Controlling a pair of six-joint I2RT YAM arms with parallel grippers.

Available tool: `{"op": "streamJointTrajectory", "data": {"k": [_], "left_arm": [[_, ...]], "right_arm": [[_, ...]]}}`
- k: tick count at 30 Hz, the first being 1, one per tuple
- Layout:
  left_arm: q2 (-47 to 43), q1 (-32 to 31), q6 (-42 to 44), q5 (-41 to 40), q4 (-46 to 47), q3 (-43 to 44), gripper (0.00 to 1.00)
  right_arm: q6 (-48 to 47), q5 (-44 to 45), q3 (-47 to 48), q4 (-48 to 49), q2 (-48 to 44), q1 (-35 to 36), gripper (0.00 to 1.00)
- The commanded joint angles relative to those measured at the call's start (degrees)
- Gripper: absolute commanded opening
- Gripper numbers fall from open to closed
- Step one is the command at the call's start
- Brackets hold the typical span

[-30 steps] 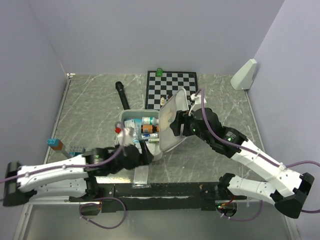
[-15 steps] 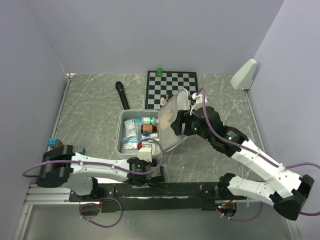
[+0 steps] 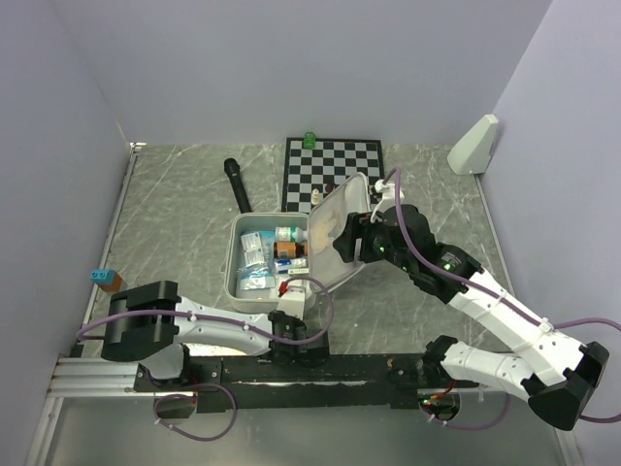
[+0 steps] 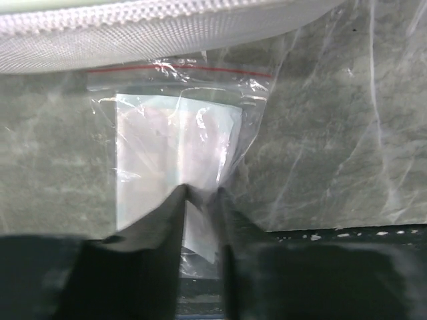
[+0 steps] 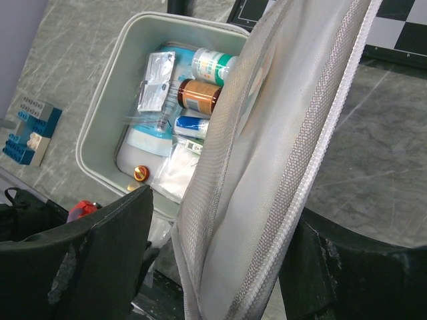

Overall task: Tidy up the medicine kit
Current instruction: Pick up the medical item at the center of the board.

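The tabletop [image 3: 175, 214] is grey stone-patterned, with pale veins running across it. Three plain, pale lilac walls close it in: a back wall [image 3: 291, 68] along its far edge, a left wall [image 3: 49, 175] and a right wall [image 3: 572, 175] along its sides. A black rail [image 3: 330, 374] runs along its near edge. The light is soft and even.

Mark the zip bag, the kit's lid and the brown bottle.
zip bag [image 4: 177, 143]: left wrist view, pale insert.
kit lid [image 5: 267, 153]: right wrist view, mesh lining.
brown bottle [image 5: 198, 97]: right wrist view, its body.
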Motion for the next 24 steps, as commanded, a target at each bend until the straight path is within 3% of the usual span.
{"op": "streamJointTrajectory", "data": {"k": [1, 5, 9, 15, 19, 24], "left_arm": [[0.3, -0.9, -0.1, -0.3, -1.3, -1.1, 0.17], [-2.6, -0.9, -1.0, -1.4, -2.5, -1.3, 0.01], [-8.1, -3.5, -2.6, -5.0, -6.4, 1.1, 0.01], [-23.6, -9.8, -6.8, -10.1, -11.6, 4.6, 0.01], [-37.8, -10.1, -5.0, -12.3, -5.7, 2.0, 0.01], [-49.2, -10.0, 1.8, -20.0, 2.2, 0.3, 0.01]], "right_arm": [[-0.4, -1.1, -0.9, 1.9, 0.7, -0.7, 0.75], [-0.4, -1.2, -0.8, 1.9, 0.7, -0.9, 0.75], [-0.6, -1.4, -0.5, 1.9, 0.0, -0.9, 0.76], [0.2, -4.5, -1.5, 3.7, -2.0, -2.1, 0.82], [2.3, -11.6, -3.9, 7.9, -2.7, -5.8, 0.87], [6.7, -22.1, -8.1, 16.4, -3.9, -12.7, 0.92]]}}
